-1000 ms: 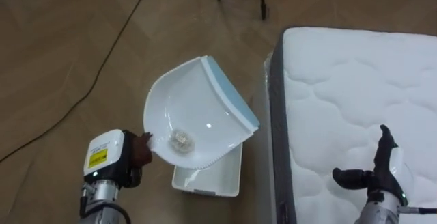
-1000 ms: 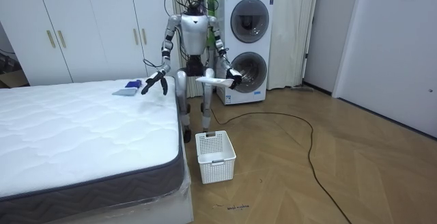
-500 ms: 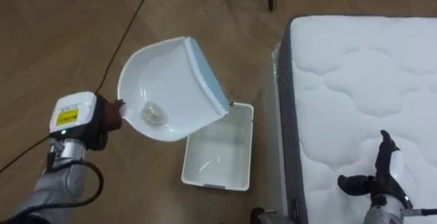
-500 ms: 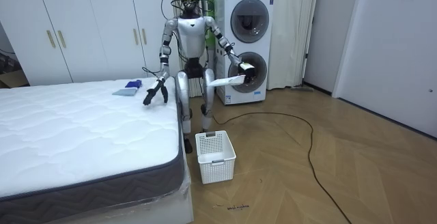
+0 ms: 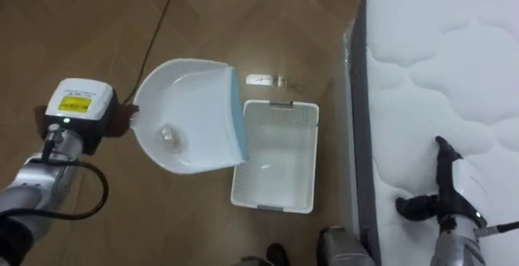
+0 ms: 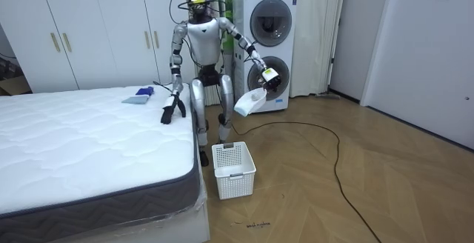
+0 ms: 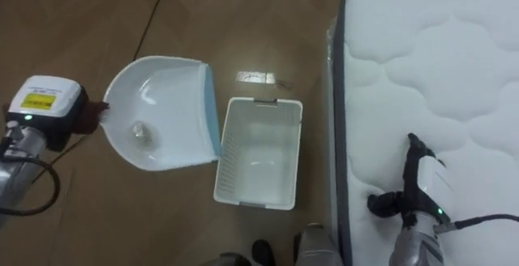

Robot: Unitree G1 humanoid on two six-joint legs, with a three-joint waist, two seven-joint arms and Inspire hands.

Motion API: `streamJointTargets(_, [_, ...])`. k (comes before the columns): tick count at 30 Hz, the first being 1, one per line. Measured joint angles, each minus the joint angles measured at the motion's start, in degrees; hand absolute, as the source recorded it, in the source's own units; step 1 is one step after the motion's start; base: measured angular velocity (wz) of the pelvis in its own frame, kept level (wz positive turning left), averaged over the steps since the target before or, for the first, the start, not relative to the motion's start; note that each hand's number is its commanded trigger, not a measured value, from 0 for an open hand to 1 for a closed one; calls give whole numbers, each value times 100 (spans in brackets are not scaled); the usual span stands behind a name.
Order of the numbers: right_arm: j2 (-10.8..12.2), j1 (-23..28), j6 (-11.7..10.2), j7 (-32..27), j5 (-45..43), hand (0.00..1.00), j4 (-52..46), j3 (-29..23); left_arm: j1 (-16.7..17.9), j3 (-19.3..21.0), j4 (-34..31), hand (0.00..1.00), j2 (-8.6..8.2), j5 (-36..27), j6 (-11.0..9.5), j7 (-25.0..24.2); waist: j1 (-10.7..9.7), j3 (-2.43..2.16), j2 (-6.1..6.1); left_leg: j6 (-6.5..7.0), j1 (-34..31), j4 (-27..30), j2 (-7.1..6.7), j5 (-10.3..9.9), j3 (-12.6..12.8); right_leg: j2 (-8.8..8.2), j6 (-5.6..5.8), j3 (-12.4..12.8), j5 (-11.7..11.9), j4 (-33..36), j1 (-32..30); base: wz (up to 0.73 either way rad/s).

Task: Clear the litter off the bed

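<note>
Left hand (image 5: 79, 113) clamped round handle of white dustpan (image 5: 199, 108). Pan tilted above floor, blue lip over left rim of white basket (image 5: 272, 208). Small pale clump (image 5: 168, 135) inside pan. Right hand (image 5: 446, 195) spread over mattress (image 5: 454, 55), near its left edge.

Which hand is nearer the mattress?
Right. The right hand hovers over the mattress edge; the left hand holds the dustpan over the floor, beside the basket.
</note>
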Motion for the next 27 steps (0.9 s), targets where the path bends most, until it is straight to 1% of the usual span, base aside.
streamJointTargets(1, [-28,3,6,-12,-56,0,-58,0,-2,-41,-21,100,0,58,76,-62,-14,9,57,5,1,-7,1,-3,54,5,2,61,-1,27,-33,-14])
streamJointTargets(2, [-46,8,5,-16,-64,0,-95,4,-4,-76,-39,100,0,73,115,-104,-30,5,91,14,1,-8,-1,-9,73,0,6,73,-4,51,-47,-14])
streamJointTargets(4, [-70,-11,-1,-22,-163,0,-178,21,-12,-229,-114,100,41,86,203,-261,-128,7,172,22,14,-8,-4,-16,143,-26,6,95,-23,116,-79,-8])
streamJointTargets(5, [-78,-9,0,-17,-187,0,-222,19,-13,-229,-135,100,41,98,220,-306,-151,10,183,22,14,-6,-5,-16,157,-31,4,101,-25,136,-96,-7])
streamJointTargets(7, [-97,10,12,-12,-394,0,-335,4,-12,-232,-216,100,44,152,251,-513,-221,35,234,27,15,15,-14,-22,196,-69,-15,94,-54,204,-129,-4])
streamJointTargets(8, [-98,10,12,-13,-430,0,-355,1,-12,-233,-216,100,52,168,254,-558,-249,37,248,21,13,15,-22,-26,204,-86,-20,92,-61,225,-143,0])
streamJointTargets(9, [-99,15,12,-13,-486,0,-426,1,-12,-234,-213,100,84,205,272,-670,-303,33,253,7,3,22,-49,-37,231,-125,-26,108,-99,289,-195,0])
streamJointTargets(10, [-104,26,12,-12,-536,0,-495,0,-12,-234,-210,100,95,204,323,-788,-325,34,272,8,6,33,-52,-40,268,-125,-28,149,-126,312,-220,-5])
streamJointTargets(12, [-111,66,5,-15,-621,0,-570,0,-13,-233,-207,100,128,207,326,-904,-332,25,288,17,28,50,-51,-37,337,-121,-34,218,-160,382,-243,-12])
streamJointTargets(15, [-115,60,-10,-14,-723,0,-614,0,-24,-233,-149,100,186,207,326,-1036,-365,20,347,16,73,23,-46,-41,405,-104,-43,287,-174,412,-250,-11])
streamJointTargets(17, [-134,62,-9,-20,-758,0,-696,-7,-55,-233,-35,100,193,206,352,-1167,-383,26,431,16,118,-18,-12,-41,537,-86,-37,351,-175,413,-249,-10])
streamJointTargets(19, [-141,69,-10,-25,-765,0,-765,-10,-60,-233,33,100,197,207,416,-1270,-409,27,482,17,153,-42,-10,-40,581,-87,-34,377,-175,422,-250,-9])
streamJointTargets(22, [-137,46,-34,-15,-767,0,-768,-9,-60,-231,36,100,215,209,476,-1391,-439,25,486,17,216,-89,-8,-40,678,-103,-43,400,-198,469,-250,-5])
streamJointTargets(27, [-133,38,-119,-4,-768,0,-757,-9,-61,-232,17,100,215,211,476,-1597,-455,26,488,16,219,-91,-4,-40,709,-97,-57,449,-214,502,-282,-1])
